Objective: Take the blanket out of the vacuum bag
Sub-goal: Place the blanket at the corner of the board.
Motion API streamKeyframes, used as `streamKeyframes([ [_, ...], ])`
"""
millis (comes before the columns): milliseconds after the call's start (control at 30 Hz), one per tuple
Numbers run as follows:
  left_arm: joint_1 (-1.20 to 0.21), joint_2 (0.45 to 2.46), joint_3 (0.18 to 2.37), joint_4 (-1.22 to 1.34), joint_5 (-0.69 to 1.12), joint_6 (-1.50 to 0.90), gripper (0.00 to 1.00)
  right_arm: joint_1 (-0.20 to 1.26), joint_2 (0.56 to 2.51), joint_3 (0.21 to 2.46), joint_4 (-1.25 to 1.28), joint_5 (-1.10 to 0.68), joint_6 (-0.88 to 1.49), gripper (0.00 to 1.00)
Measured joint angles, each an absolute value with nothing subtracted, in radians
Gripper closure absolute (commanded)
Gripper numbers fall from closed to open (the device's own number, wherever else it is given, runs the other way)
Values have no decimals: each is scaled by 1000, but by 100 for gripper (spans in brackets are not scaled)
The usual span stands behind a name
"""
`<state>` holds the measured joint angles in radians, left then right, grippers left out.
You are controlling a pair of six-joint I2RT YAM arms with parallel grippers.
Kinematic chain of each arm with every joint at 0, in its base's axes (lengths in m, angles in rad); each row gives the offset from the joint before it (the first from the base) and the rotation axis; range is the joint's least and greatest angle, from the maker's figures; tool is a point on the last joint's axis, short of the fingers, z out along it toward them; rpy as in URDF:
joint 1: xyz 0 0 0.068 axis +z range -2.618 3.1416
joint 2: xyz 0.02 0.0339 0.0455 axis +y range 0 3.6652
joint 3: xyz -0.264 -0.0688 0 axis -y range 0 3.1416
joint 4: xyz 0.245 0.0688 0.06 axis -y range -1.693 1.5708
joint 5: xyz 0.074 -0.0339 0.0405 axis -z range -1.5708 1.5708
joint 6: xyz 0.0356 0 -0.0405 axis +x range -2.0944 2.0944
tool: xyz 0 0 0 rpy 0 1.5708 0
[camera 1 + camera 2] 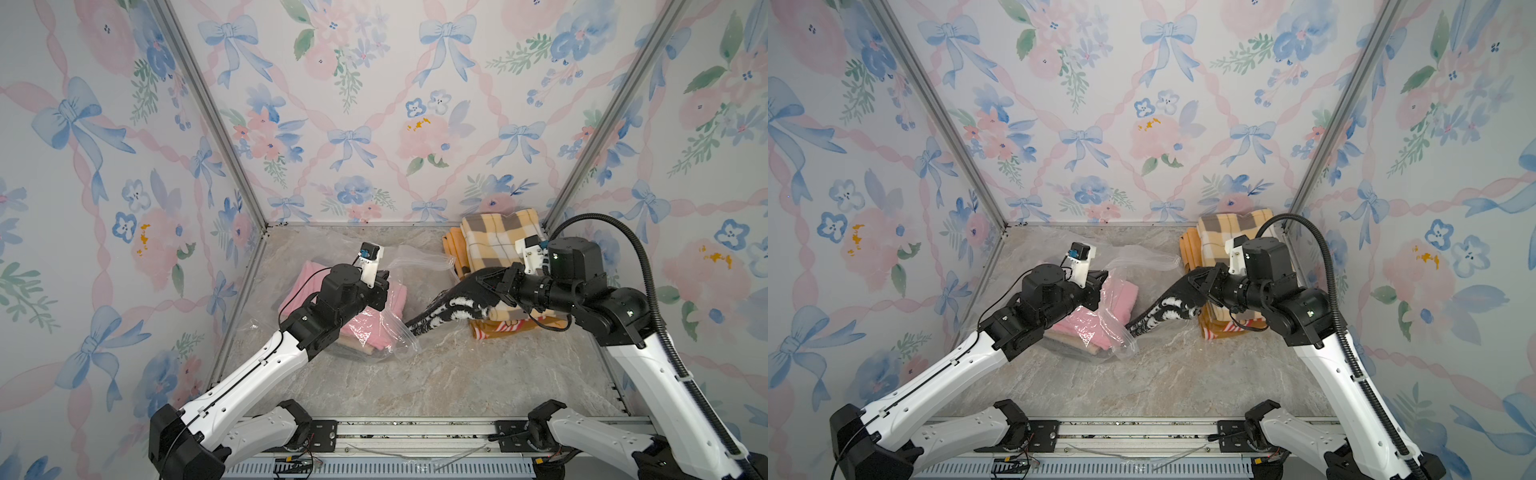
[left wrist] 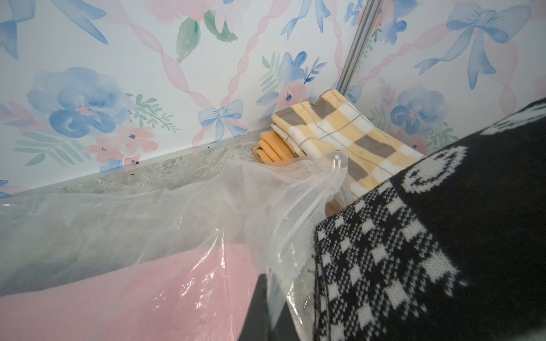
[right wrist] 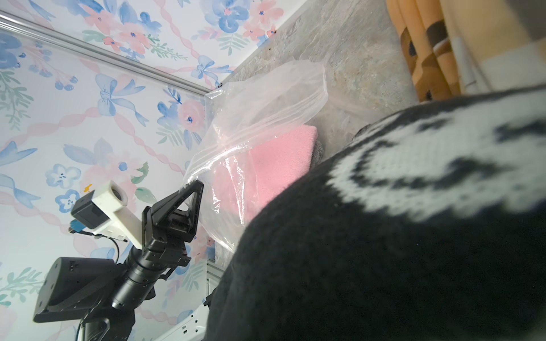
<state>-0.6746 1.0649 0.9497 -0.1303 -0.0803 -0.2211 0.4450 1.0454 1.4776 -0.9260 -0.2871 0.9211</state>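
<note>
1. The left gripper (image 3: 198, 186) has its fingers pressed together on the zip edge of the vacuum bag (image 3: 266, 94). This large, clear, crinkled plastic bag spreads out beyond those fingertips over the marble tabletop (image 1: 415, 382).
2. The right gripper (image 1: 1196, 281) has its fingers clamped on a black-and-white knitted blanket (image 1: 453, 305), holding its upper end raised off the tabletop.
3. From the right fingers the blanket slopes down toward the left fingers. Its lower end reaches the bag's mouth, just below and beside the left fingertips. Whether that end lies inside the plastic cannot be told.
4. A folded pink blanket (image 3: 280, 159) lies inside the bag, directly under the left fingers.
5. Behind the right fingers, in the back corner, sits a stack of folded blankets topped with a yellow, grey and white plaid blanket (image 1: 494, 237).
6. The two sets of fingers are apart, with the sloping blanket between them.
</note>
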Motion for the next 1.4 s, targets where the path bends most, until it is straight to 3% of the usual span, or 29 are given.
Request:
streamKeyframes([
  [500, -675, 1046, 928, -120, -80, -221, 100, 303, 1063, 1787, -947, -295, 913, 100],
  [1400, -673, 1042, 920, -121, -82, -221, 100, 85, 1219, 1937, -873, -220, 825, 100],
])
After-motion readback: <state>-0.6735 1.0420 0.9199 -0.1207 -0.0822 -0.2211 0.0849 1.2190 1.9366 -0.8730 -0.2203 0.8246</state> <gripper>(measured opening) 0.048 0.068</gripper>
